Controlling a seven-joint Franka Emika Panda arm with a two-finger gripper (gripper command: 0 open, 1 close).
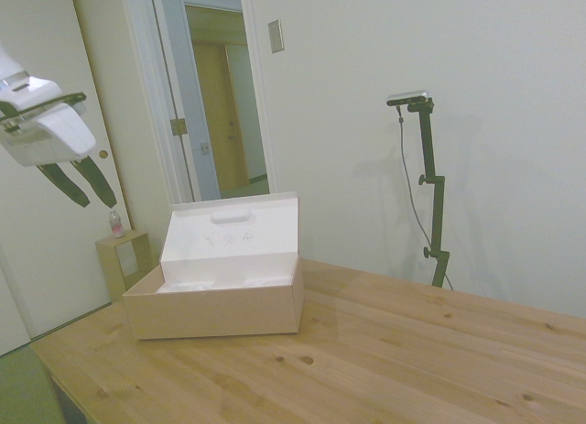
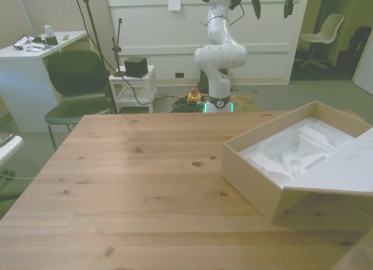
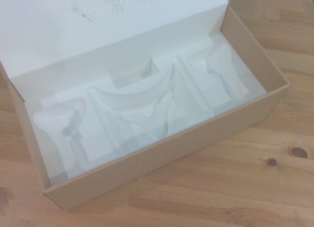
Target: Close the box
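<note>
bare wooden table (image 2: 134, 182) fills the foreground. box (image 1: 215, 300) sits on it, toward the front view's right, lid (image 1: 233, 227) standing open and leaning well back on the far long edge, white moulded insert (image 3: 142, 109) showing. gripper (image 1: 87, 181) hangs high above and well apart from the box, off to the side view's left, fingers spread wide and holding nothing. the box lies below and ahead of it, its long axis running along the hinge. closing probably means getting behind the lid's top edge and pushing it forward and down.
</note>
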